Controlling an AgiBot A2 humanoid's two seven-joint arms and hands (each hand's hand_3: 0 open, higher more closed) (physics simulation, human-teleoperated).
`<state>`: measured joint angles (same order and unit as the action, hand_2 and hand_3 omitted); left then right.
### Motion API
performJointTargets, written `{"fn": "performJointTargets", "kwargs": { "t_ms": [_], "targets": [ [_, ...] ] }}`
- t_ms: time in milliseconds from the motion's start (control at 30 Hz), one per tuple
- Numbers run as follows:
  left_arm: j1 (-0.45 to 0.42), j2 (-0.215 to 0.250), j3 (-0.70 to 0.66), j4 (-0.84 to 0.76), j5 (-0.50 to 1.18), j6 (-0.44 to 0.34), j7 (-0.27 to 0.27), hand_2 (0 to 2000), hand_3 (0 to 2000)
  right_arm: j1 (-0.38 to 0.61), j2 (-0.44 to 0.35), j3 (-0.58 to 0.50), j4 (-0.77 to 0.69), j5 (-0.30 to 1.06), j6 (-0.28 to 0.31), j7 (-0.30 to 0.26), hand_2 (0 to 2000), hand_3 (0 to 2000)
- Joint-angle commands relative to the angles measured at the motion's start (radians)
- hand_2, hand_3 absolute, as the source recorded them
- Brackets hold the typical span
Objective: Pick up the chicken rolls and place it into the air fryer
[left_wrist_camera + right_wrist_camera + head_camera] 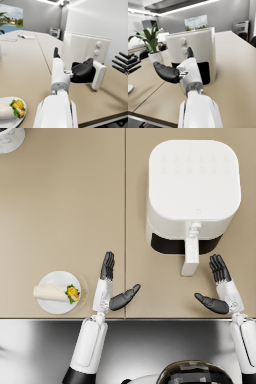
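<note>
The beige tabletop carries everything in front of me. The largest item on it is the white, rounded-square air fryer, standing ahead and to my right, its white drawer handle pointing toward me over the dark drawer opening. To my far left, near the table's front edge, sits a small round white plate — on it lies the chicken roll, a pale wrap with green and yellow filling showing at its right end. My left hand is empty, fingers extended and thumb splayed, just beside the plate but apart from it. My right hand is likewise spread and empty, near the fryer handle, not touching it.
</note>
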<state>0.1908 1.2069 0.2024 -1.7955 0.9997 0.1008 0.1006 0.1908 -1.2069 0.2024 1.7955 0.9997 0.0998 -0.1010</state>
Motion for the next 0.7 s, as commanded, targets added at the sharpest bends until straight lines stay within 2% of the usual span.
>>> {"fn": "performJointTargets", "kwargs": {
  "t_ms": [33,700],
  "targets": [
    [0.0,0.0,0.0,0.0,0.0,0.0,0.0,0,0,0.0,0.0,0.0,0.0,0.0,0.0,0.0,0,0],
    [0.0,0.0,0.0,0.0,0.0,0.0,0.0,0,0,0.0,0.0,0.0,0.0,0.0,0.0,0.0,0,0]
  ]
}}
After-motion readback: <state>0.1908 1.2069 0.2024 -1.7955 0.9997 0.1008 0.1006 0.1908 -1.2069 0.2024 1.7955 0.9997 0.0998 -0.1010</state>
